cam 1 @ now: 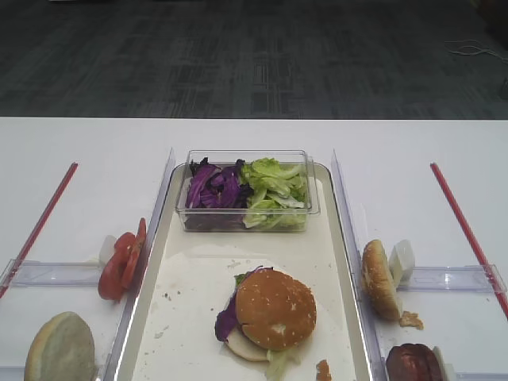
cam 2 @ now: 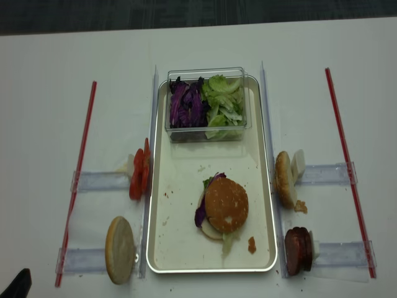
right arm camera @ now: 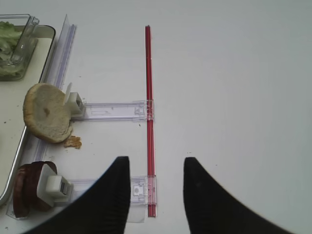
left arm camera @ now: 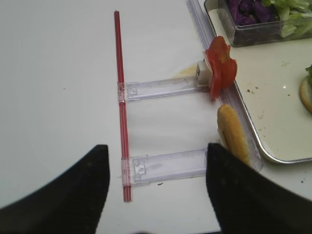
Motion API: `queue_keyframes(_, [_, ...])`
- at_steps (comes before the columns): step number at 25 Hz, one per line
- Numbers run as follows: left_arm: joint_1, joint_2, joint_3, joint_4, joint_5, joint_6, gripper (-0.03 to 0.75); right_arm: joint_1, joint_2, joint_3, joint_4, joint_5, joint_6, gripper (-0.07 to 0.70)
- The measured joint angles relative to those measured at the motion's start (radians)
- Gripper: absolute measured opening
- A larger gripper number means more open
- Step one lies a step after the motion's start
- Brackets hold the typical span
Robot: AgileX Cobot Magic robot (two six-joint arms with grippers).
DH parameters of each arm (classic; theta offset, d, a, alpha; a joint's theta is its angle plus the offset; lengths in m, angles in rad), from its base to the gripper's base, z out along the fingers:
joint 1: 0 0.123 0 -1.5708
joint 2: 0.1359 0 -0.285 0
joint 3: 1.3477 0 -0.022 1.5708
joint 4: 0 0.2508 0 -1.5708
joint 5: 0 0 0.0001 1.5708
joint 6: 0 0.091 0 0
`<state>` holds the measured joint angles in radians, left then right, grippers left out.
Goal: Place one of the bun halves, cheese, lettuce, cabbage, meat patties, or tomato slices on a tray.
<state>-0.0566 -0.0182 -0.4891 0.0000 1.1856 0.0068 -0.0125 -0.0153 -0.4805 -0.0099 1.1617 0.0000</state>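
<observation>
A long cream-white tray with a raised silvery rim lies lengthwise in the middle of a white table. Near the tray's front end sits an assembled burger: a golden-brown sesame-seeded bun top rests on purple cabbage strips, a bit of lettuce and a pale bottom bun half, with a small brown crumb just beside it. At the tray's far end stands a clear plastic box, purple shredded cabbage in its left part and light green lettuce leaves in its right. Left of the tray, a small stack of red tomato slices stands on edge against a clear holder, and a pale bun half leans nearer the front. Right of the tray, another bun half stands on edge, with dark reddish meat patties in front of it. A red strip runs along each outer side of the table. The right gripper hangs above the table beside the patties, its black fingers parted and holding nothing. The left gripper hovers over the left holders, fingers spread and empty, though only their blurred tips show.
</observation>
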Motion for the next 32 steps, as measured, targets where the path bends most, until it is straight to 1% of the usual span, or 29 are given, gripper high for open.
queue_keyframes(32, [0.000, 0.000, 0.000, 0.000, 0.000, 0.000, 0.412, 0.000, 0.000, 0.000, 0.000, 0.000, 0.000, 0.288])
